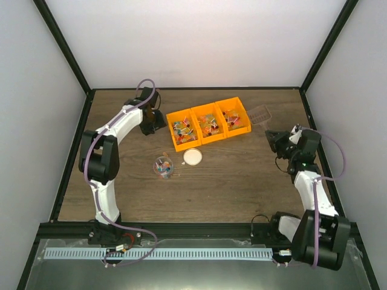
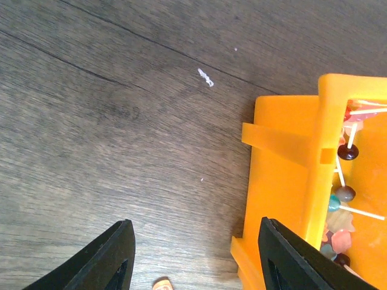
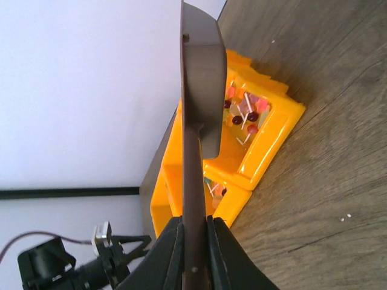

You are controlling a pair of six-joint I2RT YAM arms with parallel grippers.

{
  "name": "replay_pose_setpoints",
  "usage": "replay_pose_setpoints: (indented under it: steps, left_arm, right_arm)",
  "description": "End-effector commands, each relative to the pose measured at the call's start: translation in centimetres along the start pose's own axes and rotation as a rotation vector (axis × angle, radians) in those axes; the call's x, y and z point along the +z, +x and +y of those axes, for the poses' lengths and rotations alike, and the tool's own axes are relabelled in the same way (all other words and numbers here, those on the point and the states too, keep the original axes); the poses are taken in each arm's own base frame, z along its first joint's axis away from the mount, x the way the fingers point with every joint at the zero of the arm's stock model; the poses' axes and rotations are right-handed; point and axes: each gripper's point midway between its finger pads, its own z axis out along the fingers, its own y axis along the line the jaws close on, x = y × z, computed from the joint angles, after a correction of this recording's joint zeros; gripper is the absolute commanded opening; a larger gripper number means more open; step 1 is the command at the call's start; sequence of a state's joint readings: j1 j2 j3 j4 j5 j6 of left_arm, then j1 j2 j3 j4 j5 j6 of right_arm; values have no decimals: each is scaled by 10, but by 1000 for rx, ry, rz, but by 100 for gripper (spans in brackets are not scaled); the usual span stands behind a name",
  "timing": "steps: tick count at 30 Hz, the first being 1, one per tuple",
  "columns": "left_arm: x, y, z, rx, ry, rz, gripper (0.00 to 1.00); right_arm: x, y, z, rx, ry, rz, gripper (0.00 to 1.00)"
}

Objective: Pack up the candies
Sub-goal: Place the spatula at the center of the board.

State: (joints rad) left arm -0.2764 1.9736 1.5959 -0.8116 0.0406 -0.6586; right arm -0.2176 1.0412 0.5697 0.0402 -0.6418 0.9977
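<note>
Wooden bench point(image 1: 242, 181) carries three orange bins point(image 1: 208, 142) in a row. Left claw point(image 2: 195, 223) spread wide, empty, at left bin's end; contact with bin corner unclear. Right claw point(image 3: 193, 226) clamped on brown scoop point(image 3: 202, 78) handle, scoop near right bin. Clear cup point(image 1: 162, 166) and cream lid point(image 1: 193, 157) sit before bins. Candies point(image 1: 209, 125) lie in all three bins, some in cup.

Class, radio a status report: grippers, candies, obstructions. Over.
Left gripper open, empty, beside orange plastic bins. Right gripper shut on brown scoop. Mixed-colour candies in bins and clear cup; round cream lid beside cup.
</note>
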Motion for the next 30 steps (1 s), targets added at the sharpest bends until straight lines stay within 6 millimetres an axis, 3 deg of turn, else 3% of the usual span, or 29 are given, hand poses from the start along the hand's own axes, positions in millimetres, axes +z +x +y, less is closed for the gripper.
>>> replay_pose_setpoints:
  steps: [1,7,13,21,27,30]
  left_arm:
    - [1,0,-10,-12,14,3,58]
    - [10,9,-13,6,-11,26,59]
    - [18,8,-13,28,-51,33,58]
    - [32,9,-14,17,-71,61,58]
    - [26,-1,-28,10,-27,41,58]
    - [21,-7,-29,9,-32,22,59]
  right_arm:
    - [6,-22,-4,98,-61,-51,1]
    - [12,-52,-36,118,-8,-112,1]
    - [25,-74,-52,78,54,-103,1]
    - [35,-62,-92,79,151,-56,6]
    - [31,-42,-126,78,265,-14,13]
    - [25,-37,-137,71,315,-29,22]
